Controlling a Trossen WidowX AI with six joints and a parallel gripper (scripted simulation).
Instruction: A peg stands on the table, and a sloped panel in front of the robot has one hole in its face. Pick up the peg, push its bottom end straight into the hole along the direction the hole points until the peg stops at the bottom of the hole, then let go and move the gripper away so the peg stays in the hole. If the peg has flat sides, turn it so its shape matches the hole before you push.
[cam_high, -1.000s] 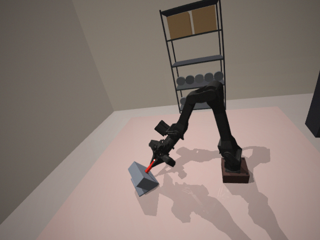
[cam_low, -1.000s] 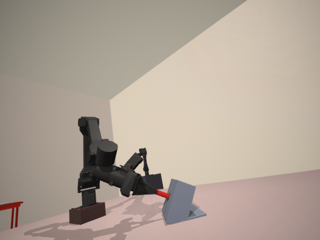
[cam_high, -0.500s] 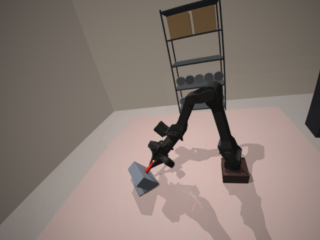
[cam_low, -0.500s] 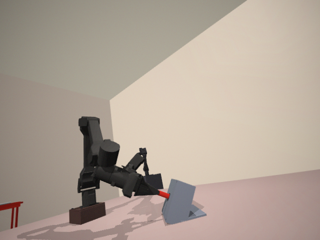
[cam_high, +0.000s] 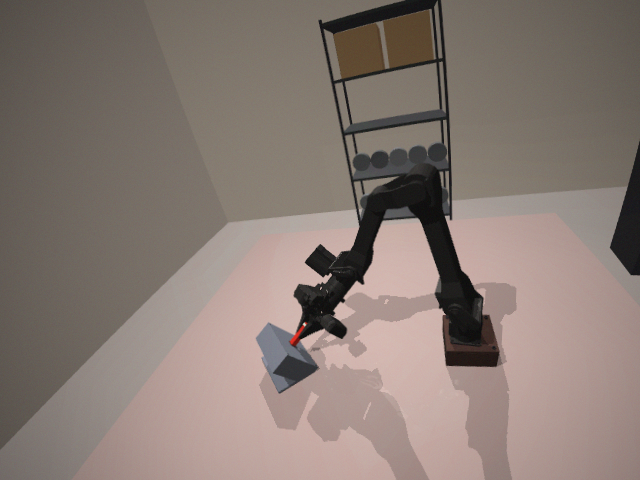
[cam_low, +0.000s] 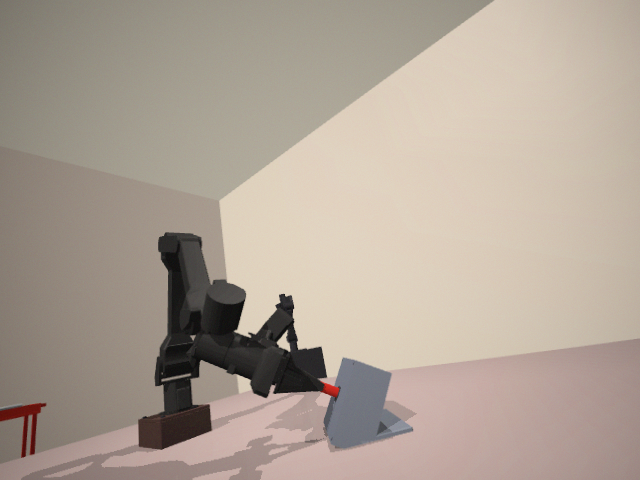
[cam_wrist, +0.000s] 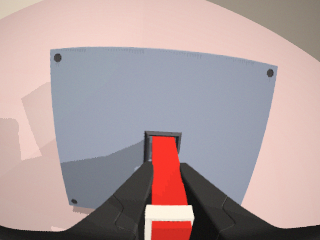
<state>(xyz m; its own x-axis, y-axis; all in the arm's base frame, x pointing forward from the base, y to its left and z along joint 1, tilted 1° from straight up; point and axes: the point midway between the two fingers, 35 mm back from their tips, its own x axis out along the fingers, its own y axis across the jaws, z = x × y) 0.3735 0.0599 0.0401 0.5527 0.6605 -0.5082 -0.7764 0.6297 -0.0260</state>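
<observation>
The pincer (cam_high: 300, 330) (cam_low: 319, 387) (cam_wrist: 164, 170) was nearly closed, its two dark fingers clamped on the sides of the red peg (cam_high: 297, 334) (cam_low: 331, 390) (cam_wrist: 166, 167). The peg slanted down toward the blue-grey sloped panel (cam_high: 281, 348) (cam_low: 359, 403) (cam_wrist: 110, 110), its lower end at the square hole (cam_wrist: 147, 145) in the face; how deep that end had gone could not be told. In the wrist view, dark gaps showed along the hole's upper and left edges, and a white band (cam_wrist: 168, 212) crossed the peg's near end. The panel stood tilted on the pink worktop (cam_high: 206, 413) (cam_low: 516, 408) (cam_wrist: 295, 140), well apart from the arm's brown base (cam_high: 470, 358) (cam_low: 186, 431).
</observation>
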